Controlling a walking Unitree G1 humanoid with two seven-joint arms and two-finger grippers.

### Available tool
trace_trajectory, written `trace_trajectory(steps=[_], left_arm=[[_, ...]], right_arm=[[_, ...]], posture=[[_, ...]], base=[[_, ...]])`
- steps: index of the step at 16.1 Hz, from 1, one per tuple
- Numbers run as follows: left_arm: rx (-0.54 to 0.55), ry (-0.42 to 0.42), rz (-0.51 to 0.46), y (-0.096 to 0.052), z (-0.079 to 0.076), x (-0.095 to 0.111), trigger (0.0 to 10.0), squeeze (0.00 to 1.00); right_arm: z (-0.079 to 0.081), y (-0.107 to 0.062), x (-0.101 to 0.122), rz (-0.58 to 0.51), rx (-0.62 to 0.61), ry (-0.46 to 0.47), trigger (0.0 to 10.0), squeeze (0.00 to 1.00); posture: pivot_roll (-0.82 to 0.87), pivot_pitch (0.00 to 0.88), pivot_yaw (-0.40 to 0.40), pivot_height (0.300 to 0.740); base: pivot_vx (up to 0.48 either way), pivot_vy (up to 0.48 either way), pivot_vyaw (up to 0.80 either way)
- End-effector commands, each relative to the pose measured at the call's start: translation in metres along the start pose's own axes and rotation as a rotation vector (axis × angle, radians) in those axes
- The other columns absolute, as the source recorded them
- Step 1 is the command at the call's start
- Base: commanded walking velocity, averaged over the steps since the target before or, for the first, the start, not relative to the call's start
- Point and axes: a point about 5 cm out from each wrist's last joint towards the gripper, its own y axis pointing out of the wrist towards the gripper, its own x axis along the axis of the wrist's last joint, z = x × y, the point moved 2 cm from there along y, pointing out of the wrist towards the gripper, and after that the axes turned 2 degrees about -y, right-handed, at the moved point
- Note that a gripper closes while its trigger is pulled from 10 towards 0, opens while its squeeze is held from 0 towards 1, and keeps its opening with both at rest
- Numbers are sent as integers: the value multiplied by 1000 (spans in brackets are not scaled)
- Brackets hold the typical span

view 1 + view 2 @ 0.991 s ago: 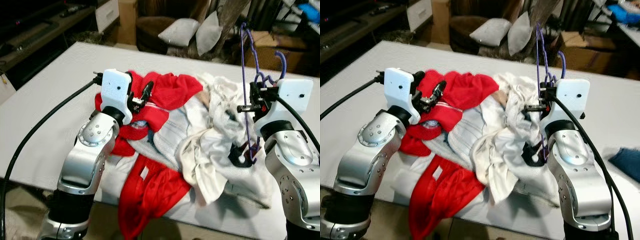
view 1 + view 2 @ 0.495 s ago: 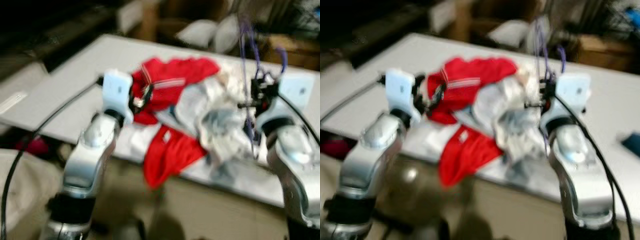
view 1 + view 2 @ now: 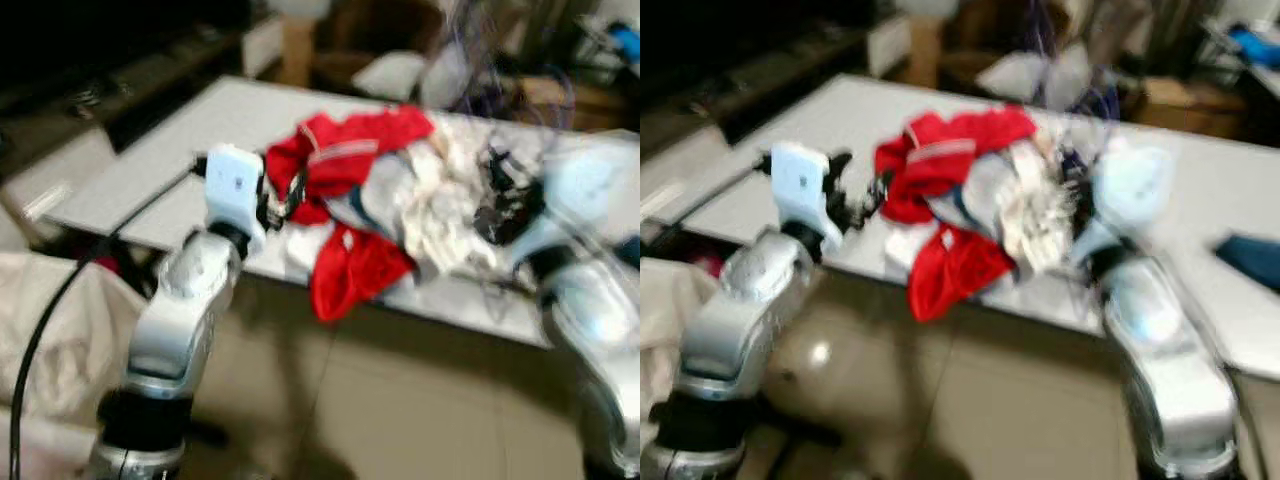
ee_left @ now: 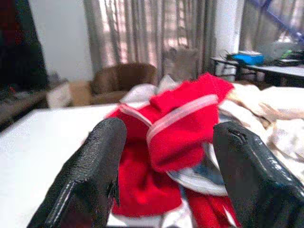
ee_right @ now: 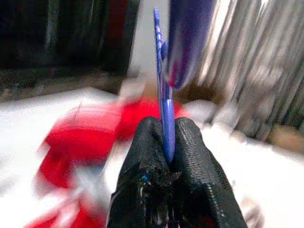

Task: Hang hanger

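**Hanger pinched in the right gripper, no rail in sight yet**

The right gripper (image 5: 164,142) is clenched on the hanger (image 5: 160,71): in the right wrist view its two black fingers (image 5: 142,156) press together on the thin blue-purple bar, which rises straight up from between them. In the head views this gripper (image 3: 505,195) is very blurred, so the rest of the hanger cannot be followed there; only faint purple lines show above it.

The left gripper (image 4: 166,156) holds nothing. Its fingers (image 4: 95,161) stand wide apart, pointing towards a red garment (image 4: 185,123) in the heap.

Beyond the grippers lies the white table (image 3: 150,170), with a pile of clothes (image 3: 400,200) on it, red and white pieces mixed. One red piece (image 3: 350,275) hangs over the near edge of the table. Further back there are cushions and some furniture, too blurred to describe.

What could go wrong, in my judgement:
- The grip is only on a narrow bar, so the hanger may turn or slip between the fingers if the arm swings.
- The pictures are strongly blurred, and the long hanger may catch on the clothes or on the table edge.
- No rail or hook for hanging can be seen, so the place must first be found.

Containers: none can be made out clearly.
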Motion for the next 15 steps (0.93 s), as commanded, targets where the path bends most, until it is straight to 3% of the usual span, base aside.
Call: trace_trajectory(steps=[1,3,5,7,9,13,15], left_arm=[[-9,-44,-4,-3,0,-3,10000,0],[-4,-43,58,-14,2,-25,10000,0],[2,-45,81,-18,3,-33,10000,0],[-2,-29,82,-23,0,-38,10000,0],[-5,-21,64,-20,-3,-34,10000,0],[-6,-27,28,-18,-7,-27,10000,0],[-7,-34,12,-17,-7,-24,10000,0]], right_arm=[[-2,-1,1,-3,-5,2,10000,0],[3,-9,-29,100,-2,16,10000,0],[3,-13,-40,138,-13,16,10000,0],[-4,-19,-55,192,-94,-56,10000,0],[-10,-21,-60,196,-156,-92,10000,0],[-15,-24,-38,51,-199,-32,10000,0],[-14,-24,-36,34,-206,-21,10000,0]], posture=[[59,0,-23,740],[59,0,-22,740],[59,0,-22,740],[60,1,-20,740],[59,13,-23,740],[48,22,-17,740],[44,24,-14,740]], base=[[0,0,0],[0,0,0],[0,0,0],[0,0,0],[0,-268,0],[0,-312,0],[0,-330,0]])
